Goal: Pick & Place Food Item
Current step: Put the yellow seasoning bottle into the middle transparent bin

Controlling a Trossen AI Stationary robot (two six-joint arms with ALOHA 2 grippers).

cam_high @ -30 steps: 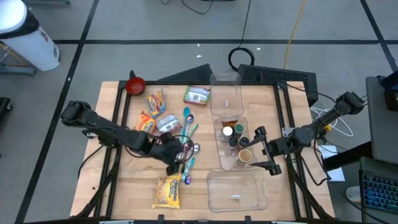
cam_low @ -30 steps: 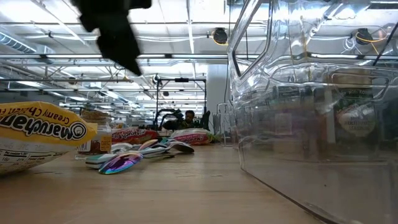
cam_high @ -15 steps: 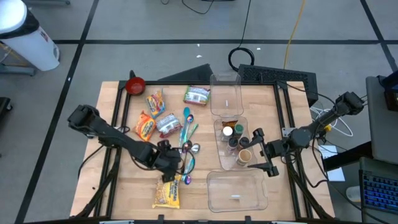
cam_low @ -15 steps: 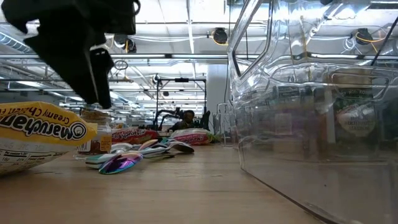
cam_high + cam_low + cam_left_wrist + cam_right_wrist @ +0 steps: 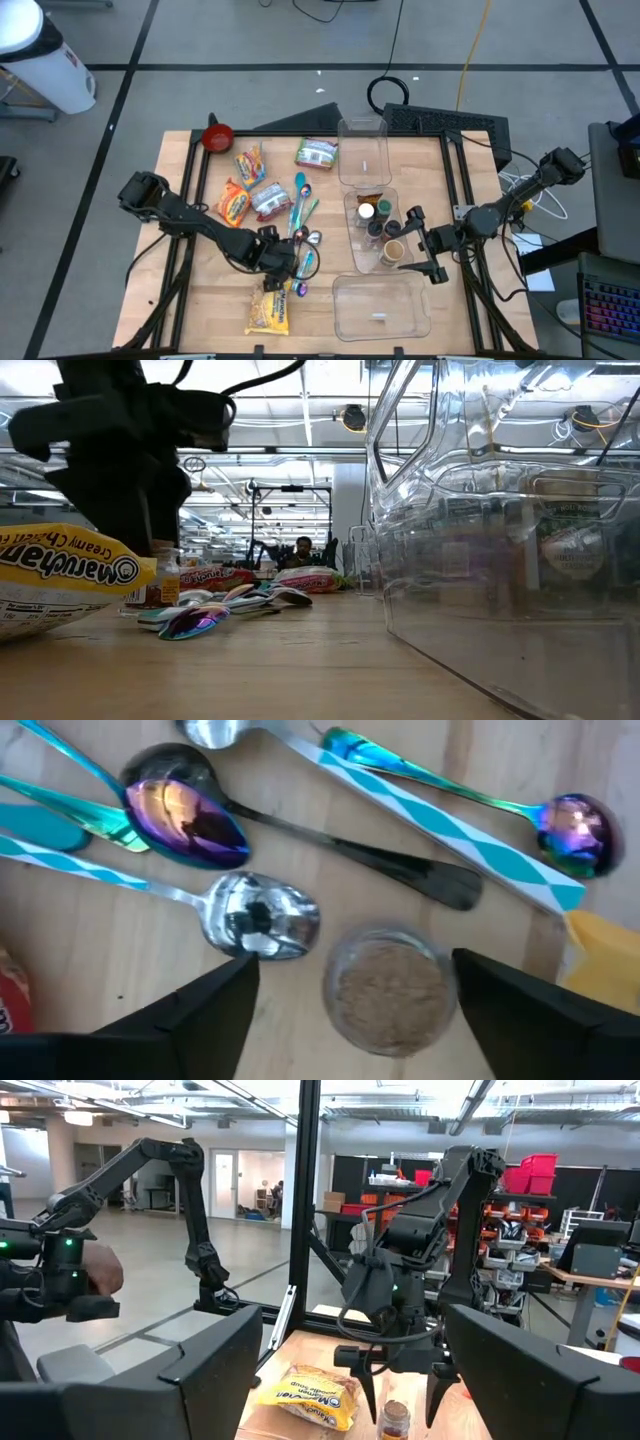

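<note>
jar: small clear spice jar with brown powder, upright on the wood, lower centre of the left wrist view; in the right wrist view it stands right below the left claw.
left gripper: we have it over the jar, fingers spread wide either side, nothing held. Centre-left in the high view.
progress: we read this as pre-grasp only. Jar not lifted, nothing moved to a bin by this arm as far as we can see. Left to do: close, lift, carry, release.
target: our guess is the clear bin centre-right of the high view that already holds jars; the empty clear bin at lower centre is the other option. Task text doesn't say.
neighbours: shiny spoons just beside the jar, the nearest bowl close to one finger; yellow Maruchan ramen pack just beside it on the other side.
room: tight around the jar, so we'd expect a finger could nudge a spoon on closing. Bare wood between spoons and bins looks open for the carry.
edges: jar sits well in from the table edges.
right gripper: waits at the right of the bins, fingers wide, empty.
</note>
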